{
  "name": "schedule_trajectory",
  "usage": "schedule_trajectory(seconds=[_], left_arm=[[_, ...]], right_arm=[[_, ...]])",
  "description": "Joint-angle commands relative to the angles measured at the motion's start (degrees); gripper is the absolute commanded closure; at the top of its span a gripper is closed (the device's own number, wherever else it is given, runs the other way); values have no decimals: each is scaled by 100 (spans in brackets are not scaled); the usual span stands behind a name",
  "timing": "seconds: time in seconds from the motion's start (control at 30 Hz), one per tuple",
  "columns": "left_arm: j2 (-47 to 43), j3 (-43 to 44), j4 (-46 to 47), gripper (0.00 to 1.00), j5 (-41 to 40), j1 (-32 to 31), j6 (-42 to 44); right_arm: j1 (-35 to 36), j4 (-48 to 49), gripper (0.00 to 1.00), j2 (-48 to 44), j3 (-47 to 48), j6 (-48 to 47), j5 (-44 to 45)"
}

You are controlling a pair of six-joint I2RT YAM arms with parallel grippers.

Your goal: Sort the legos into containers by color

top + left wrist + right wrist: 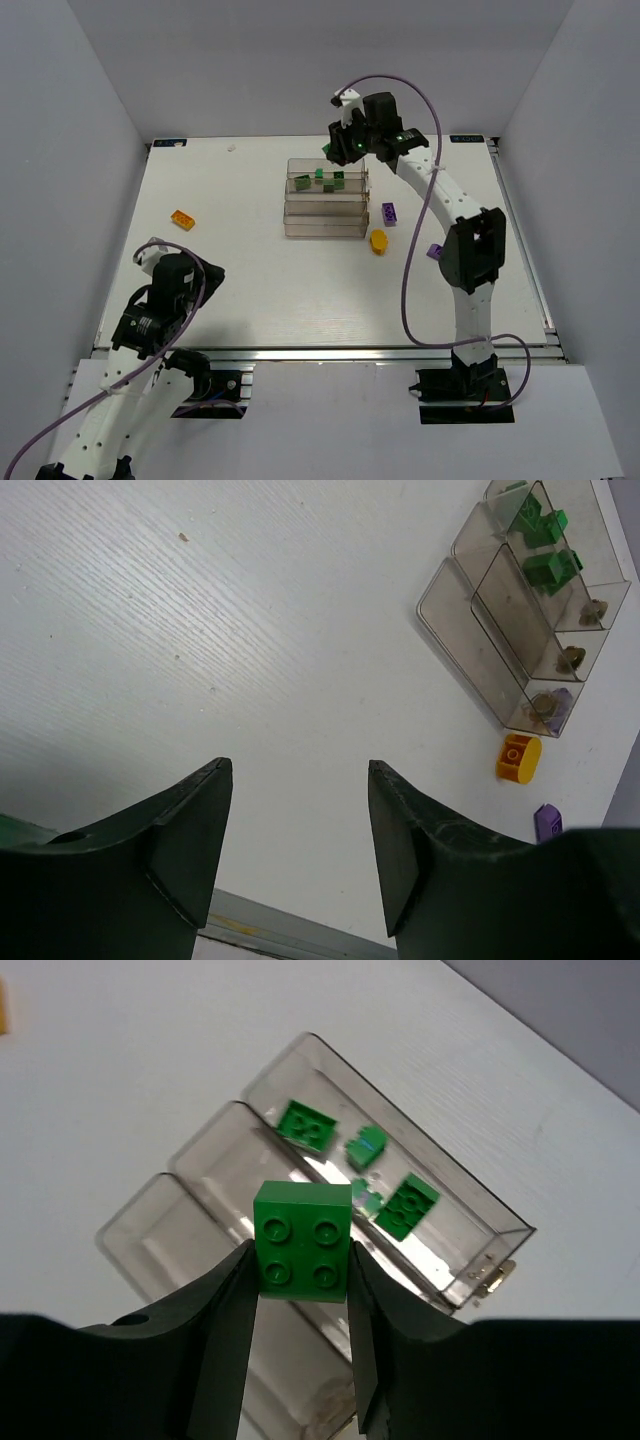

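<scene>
Right gripper: the right gripper [300, 1272] is closed on a green brick [302, 1222]. The two fingers press its opposite sides, and the studded face is turned to the wrist camera.
Held brick: it is clear of the table and raised above the containers [324, 228], touching nothing but the fingers.
Brick relative to target: the far container [445, 1252] already holds several green bricks [307, 1125], so I judge it to be the green bin. In the wrist view the held brick overlaps the wall between that bin and its neighbour. In the overhead view the gripper is at the far edge of the block. I cannot tell whether it hangs squarely over the far bin.
Step in hand: probably the last alignment before letting go.
Risk, wrong bin: if the jaws part while the brick sits over the dividing wall, it could clip the rim and tip into the adjoining bin, which looks bare.
Risk, bounce: a drop from this height onto the hard floor or onto the bricks inside could send the brick hopping out over the low wall.
Risk, contact: coming down off-centre could push the light bins and shift the block.
Left gripper: the left gripper [298, 770] is spread wide with nothing between its fingers. It hangs over bare table at the near left, well apart from the bins.
Loose bricks: an orange brick [182, 219] lies at the left. A purple brick [389, 212] and an orange-yellow brick [378, 241] sit just right of the block. Another purple piece [435, 251] lies beside the right arm.
</scene>
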Motion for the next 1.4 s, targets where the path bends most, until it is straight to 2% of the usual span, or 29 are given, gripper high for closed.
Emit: schedule_trajectory(seconds=[0.0,0.23,0.33,0.4,0.43,0.53,0.6,0.67,0.7,0.77,1.0,1.03,1.1,1.13,1.17,1.2,1.23,1.27,1.37], left_arm=[[164,5,309,33,84,-24,113],[349,67,371,34,146,-24,113],[375,102,345,34,128,-24,87],[384,93,336,33,146,-24,69],[375,84,336,33,146,-24,52],[428,41,397,33,163,-24,25],[463,40,441,33,190,-24,25],[585,93,520,32,225,29,34],[639,128,538,32,234,29,34],[822,224,599,32,234,29,86],[1437,409,1116,30,225,29,332],[1517,418,1231,31,234,29,376],[1849,549,1485,40,243,81,534],[2017,655,1496,56,216,81,587],[2219,769,1496,64,181,81,640],[2734,1083,1391,72,77,81,771],[3001,1269,1303,86,32,160,868],[3308,1454,1215,91,-12,213,947],[4337,2026,986,95,-39,572,1220]], right_arm=[[-238,14,100,537,470,100,352],[-555,962,100,1240,568,250,423],[-573,1078,100,1443,674,223,414],[-573,1148,94,1496,665,215,405],[-582,1244,84,1549,630,197,431],[-564,1376,75,1593,516,136,458],[-573,1464,64,1628,480,118,475],[-608,1508,55,1707,472,118,484],[-600,1526,54,1716,472,118,484],[-617,1553,44,1751,463,153,458],[-731,1570,40,1383,104,250,151],[-749,1570,41,1173,15,267,11],[-801,1474,53,909,-221,198,-305],[-897,1378,63,568,-336,119,-768],[-942,1368,92,347,-520,5,-1008],[-1090,1429,100,-142,-1078,-196,-1419],[-1118,1638,100,-382,-1415,-268,-1510],[-1153,1806,100,-680,-1810,-303,-1528],[-1329,2360,100,-1683,-3331,-321,-1511]])
